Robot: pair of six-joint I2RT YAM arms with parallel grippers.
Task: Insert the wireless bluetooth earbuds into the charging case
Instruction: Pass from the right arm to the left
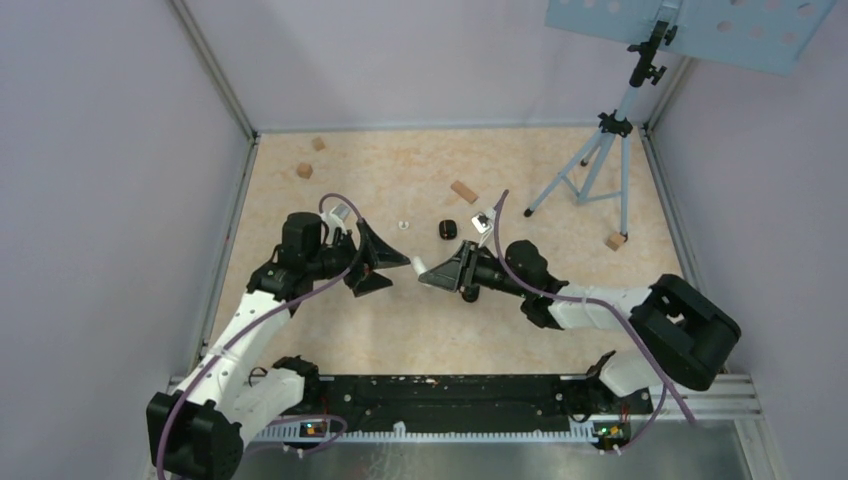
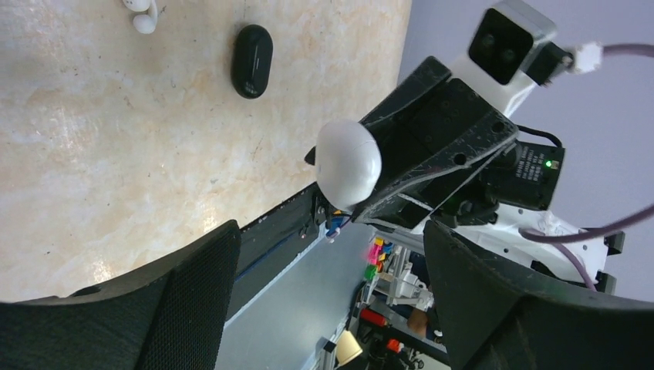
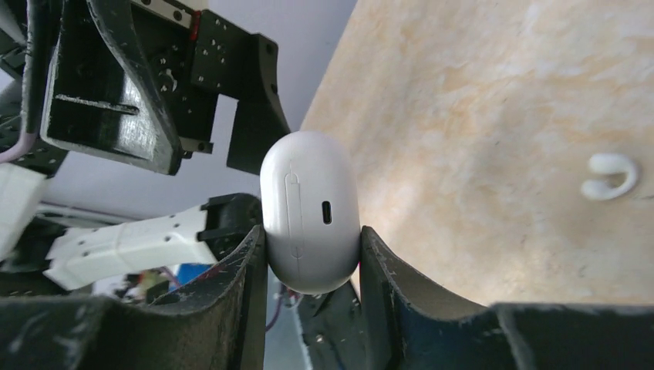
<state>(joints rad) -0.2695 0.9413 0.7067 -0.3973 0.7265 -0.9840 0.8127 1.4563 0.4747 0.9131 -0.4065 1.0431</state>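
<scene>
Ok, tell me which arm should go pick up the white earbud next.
Left. Its hand is open and empty, and the white earbud lies close by, just beyond its fingers. The right hand is shut on the white charging case, held off the surface, so it is occupied.

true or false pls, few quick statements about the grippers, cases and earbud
1. The right gripper clamps a white charging case. True.
2. The left gripper is shut on an earbud. False: its jaws stand wide open and hold nothing.
3. A black case lies on the table. True.
4. The white earbud sits inside the white charging case. False: it lies on the bare table, apart from both cases.
5. The tripod stands by the left arm. False: it stands at the far right of the table.
</scene>
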